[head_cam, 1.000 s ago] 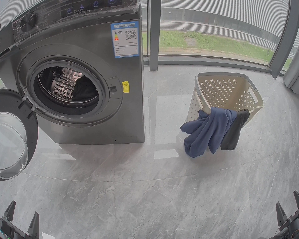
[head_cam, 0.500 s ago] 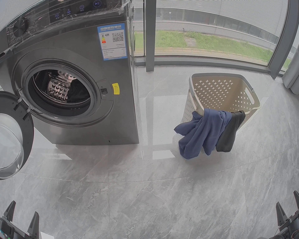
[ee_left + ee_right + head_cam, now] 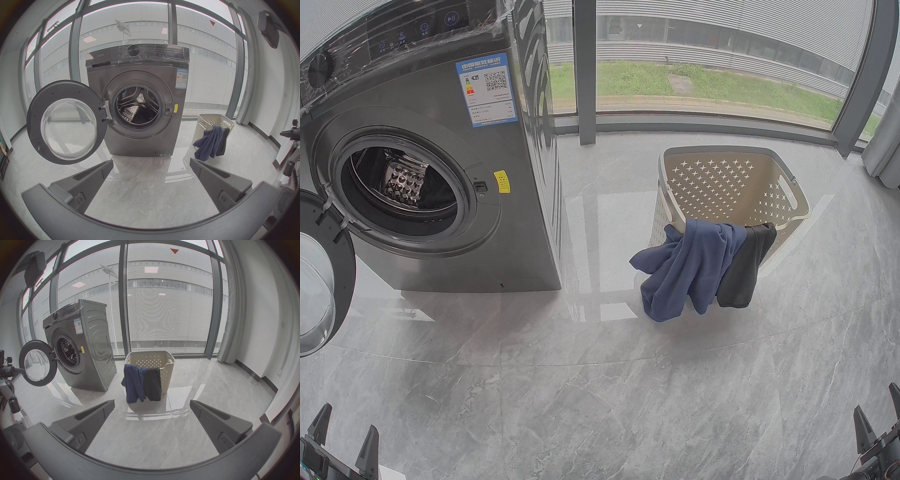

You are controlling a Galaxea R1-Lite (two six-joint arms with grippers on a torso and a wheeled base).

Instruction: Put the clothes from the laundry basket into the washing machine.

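Observation:
A grey front-loading washing machine (image 3: pixel 506 187) stands at the left with its round door (image 3: pixel 319 275) swung open. A dark garment (image 3: pixel 434 192) lies inside the drum. To the right stands a beige laundry basket (image 3: pixel 731 178). A blue garment (image 3: pixel 687 265) and a black one (image 3: pixel 744 269) hang over its near rim. My left gripper (image 3: pixel 344 437) sits low at the bottom left, open and holding nothing. My right gripper (image 3: pixel 881 415) sits at the bottom right, open too. Both are far from the basket (image 3: pixel 156 360) and the machine (image 3: pixel 140 103).
Glossy grey floor tiles (image 3: pixel 600 400) spread between me and both objects. A glass wall with a dark pillar (image 3: pixel 585 69) runs behind them. A curtain (image 3: pixel 884 153) hangs at the far right.
The whole head view has shifted: the machine and basket sit further left in the picture, so the camera has turned right. Both grippers keep their places in the picture.

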